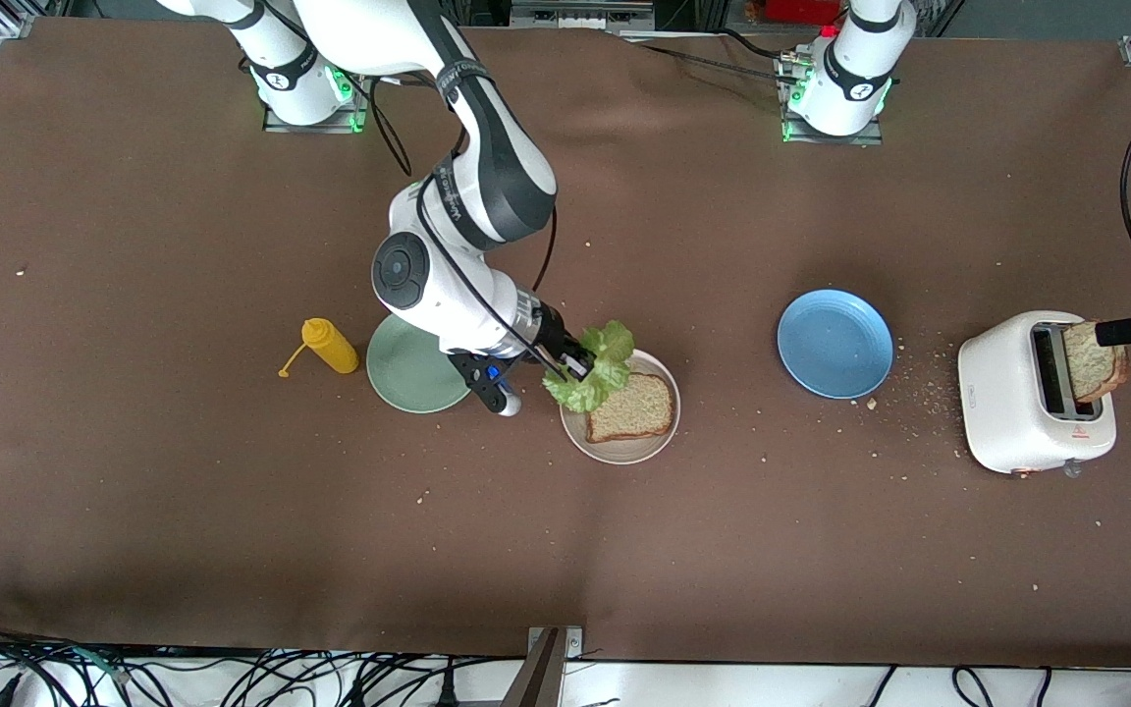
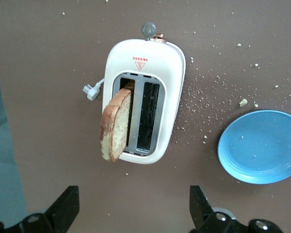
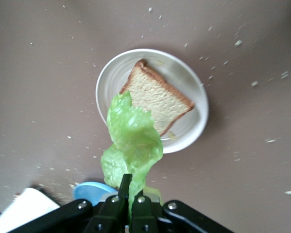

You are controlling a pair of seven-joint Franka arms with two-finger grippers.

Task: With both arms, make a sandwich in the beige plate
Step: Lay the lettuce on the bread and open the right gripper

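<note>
- Sandwich so far is one square slice of speckled brown bread [image 1: 630,408] lying flat in the round pale beige plate [image 1: 624,453], with a crinkled green lettuce leaf [image 1: 597,371] hanging over the plate's edge toward the right arm's end of the table.
- Right gripper [image 1: 577,365] is up over that plate edge with its fingers pinched tight on the lettuce; the right wrist view shows the leaf [image 3: 130,145] dangling from the tips above the bread [image 3: 157,99], which the front view shows too.
- Left gripper [image 2: 133,206] is above the white two-slot toaster [image 1: 1029,405], fingers spread wide and holding nothing. Only the left wrist view shows both fingers; the front view catches just a dark bit of it at the frame edge.
- Second brown bread slice [image 2: 117,126] sticks up tilted out of one toaster slot.
- Round blue plate [image 1: 834,343] sits between the beige plate and the toaster, crumbs scattered near it.
- Front view alone shows the mint-green round plate [image 1: 410,373] partly under the right arm, and a yellow squeeze bottle [image 1: 328,346] lying just beside it.
</note>
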